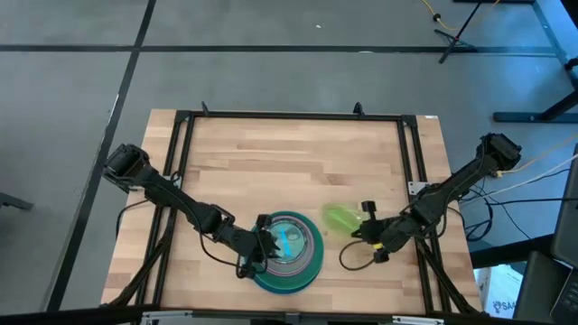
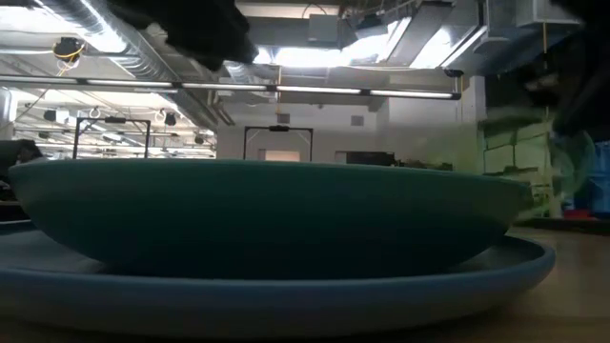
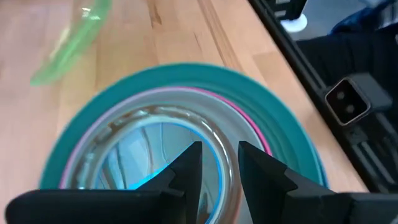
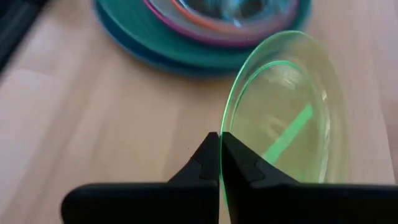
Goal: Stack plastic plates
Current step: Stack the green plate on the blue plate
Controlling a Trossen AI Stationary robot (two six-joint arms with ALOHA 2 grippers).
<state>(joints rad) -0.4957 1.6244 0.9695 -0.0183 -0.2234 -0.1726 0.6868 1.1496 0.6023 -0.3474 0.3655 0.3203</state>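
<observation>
A stack of plastic plates (image 1: 291, 253) sits near the table's front edge. A large blue plate (image 2: 286, 300) lies at the bottom with a large teal-green one (image 2: 267, 219) on it. Above them come magenta and pale rims (image 3: 249, 115), then a small clear blue plate (image 3: 155, 143) on top. My left gripper (image 3: 219, 163) hovers open over the stack's left part (image 1: 265, 246), and the top plate's rim shows in its gap. To the right of the stack, my right gripper (image 1: 366, 227) is shut on a small lime plate (image 1: 341, 217). My right gripper pinches the lime plate's rim (image 4: 225, 132) between its two fingertips, coming slanting down from the table's right. The plate stands steeply tilted, its face toward the stack. Whether its far edge rests on the table I cannot tell.
Black frame rails run along the table's sides and back (image 1: 411, 171). A dark cable (image 1: 348, 259) loops on the wood beside the right arm. Bare wood lies across the table's far half (image 1: 289, 162).
</observation>
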